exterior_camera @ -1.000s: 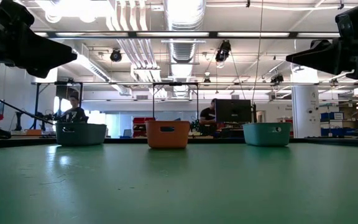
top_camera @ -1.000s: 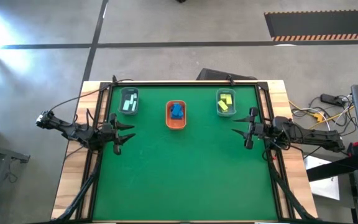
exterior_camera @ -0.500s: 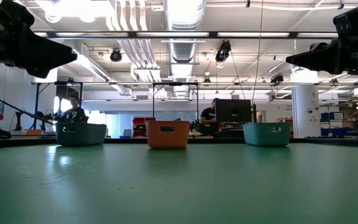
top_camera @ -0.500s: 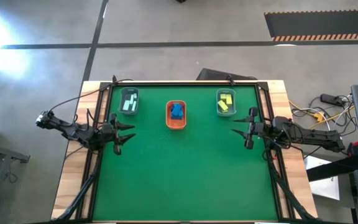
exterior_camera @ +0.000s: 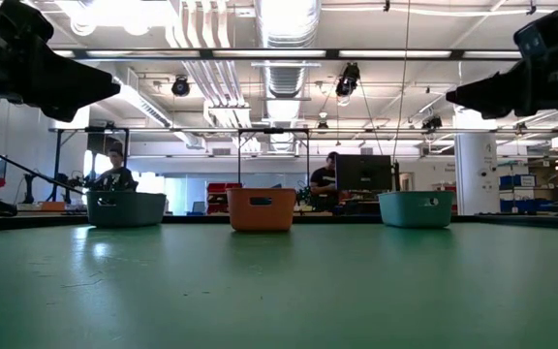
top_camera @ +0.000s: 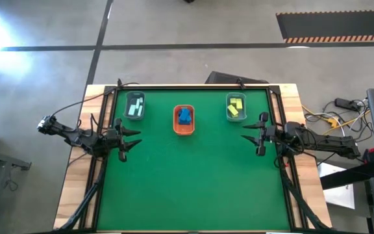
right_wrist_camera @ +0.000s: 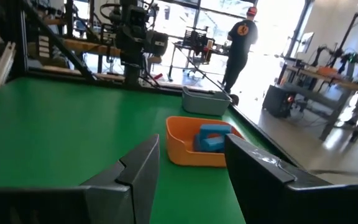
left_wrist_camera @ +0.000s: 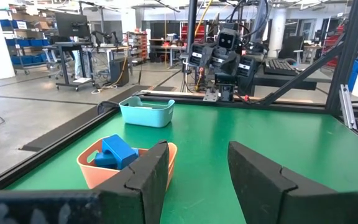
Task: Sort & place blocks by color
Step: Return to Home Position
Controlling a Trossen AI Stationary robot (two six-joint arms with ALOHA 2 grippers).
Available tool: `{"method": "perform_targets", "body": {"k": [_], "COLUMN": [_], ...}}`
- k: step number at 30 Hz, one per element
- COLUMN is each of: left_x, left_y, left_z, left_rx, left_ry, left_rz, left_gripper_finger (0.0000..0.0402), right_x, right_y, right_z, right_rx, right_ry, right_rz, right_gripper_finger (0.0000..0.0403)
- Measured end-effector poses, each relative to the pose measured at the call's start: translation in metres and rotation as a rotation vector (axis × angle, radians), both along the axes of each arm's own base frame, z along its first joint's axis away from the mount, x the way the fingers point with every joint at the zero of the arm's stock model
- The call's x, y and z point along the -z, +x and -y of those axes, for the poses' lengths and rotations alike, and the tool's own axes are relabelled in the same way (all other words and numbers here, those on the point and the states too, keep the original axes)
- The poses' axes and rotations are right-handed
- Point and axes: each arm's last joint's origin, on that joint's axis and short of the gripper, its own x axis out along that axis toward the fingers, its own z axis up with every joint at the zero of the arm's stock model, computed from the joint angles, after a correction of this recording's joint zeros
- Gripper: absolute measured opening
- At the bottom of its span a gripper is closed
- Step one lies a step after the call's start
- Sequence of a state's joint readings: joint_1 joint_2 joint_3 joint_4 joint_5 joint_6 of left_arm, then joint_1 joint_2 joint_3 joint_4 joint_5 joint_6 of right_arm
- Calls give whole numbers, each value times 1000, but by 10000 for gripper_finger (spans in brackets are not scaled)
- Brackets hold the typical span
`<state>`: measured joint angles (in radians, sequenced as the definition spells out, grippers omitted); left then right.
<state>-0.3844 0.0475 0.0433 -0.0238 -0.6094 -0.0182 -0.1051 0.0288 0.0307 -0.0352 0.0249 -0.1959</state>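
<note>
All the blocks lie in three small trays along the table's far edge. Pale mint-green blocks (top_camera: 135,107) rest in the grey tray (top_camera: 128,110), dark blue blocks (top_camera: 185,116) in the orange tray (top_camera: 184,129), and yellow blocks (top_camera: 236,107) in the right-hand tray (top_camera: 228,114). My left gripper (top_camera: 130,142) hovers open near the table's left edge, nearer than the grey tray. My right gripper (top_camera: 252,138) hovers open near the right edge, nearer than the yellow blocks' tray. The left wrist view shows the blue blocks (left_wrist_camera: 118,152) beyond my open fingers, as does the right wrist view (right_wrist_camera: 213,138).
The green mat (top_camera: 193,182) stretches bare from the trays to the near edge. A dark frame rail (top_camera: 102,169) runs along the left and right sides. In the low view the trays (exterior_camera: 261,208) stand in a row. People stand in the room beyond.
</note>
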Motion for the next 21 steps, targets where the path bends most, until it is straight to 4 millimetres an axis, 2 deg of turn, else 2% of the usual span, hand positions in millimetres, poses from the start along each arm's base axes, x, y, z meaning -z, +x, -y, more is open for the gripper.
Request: {"method": "perform_targets", "body": {"k": [9, 16, 21], "left_x": [0, 0, 0], "left_y": [0, 0, 0], "left_z": [0, 0, 0], "left_rx": [0, 0, 0], "left_ry": [0, 0, 0], "left_rz": [0, 0, 0], "left_gripper_finger": [151, 151, 151], "right_x": [0, 0, 0], "right_y": [0, 0, 0], "right_z": [0, 0, 0], "right_rx": [2, 8, 9], "right_ry": [54, 207, 227], "right_rz": [8, 29, 36], "right_gripper_finger": [171, 171, 171]}}
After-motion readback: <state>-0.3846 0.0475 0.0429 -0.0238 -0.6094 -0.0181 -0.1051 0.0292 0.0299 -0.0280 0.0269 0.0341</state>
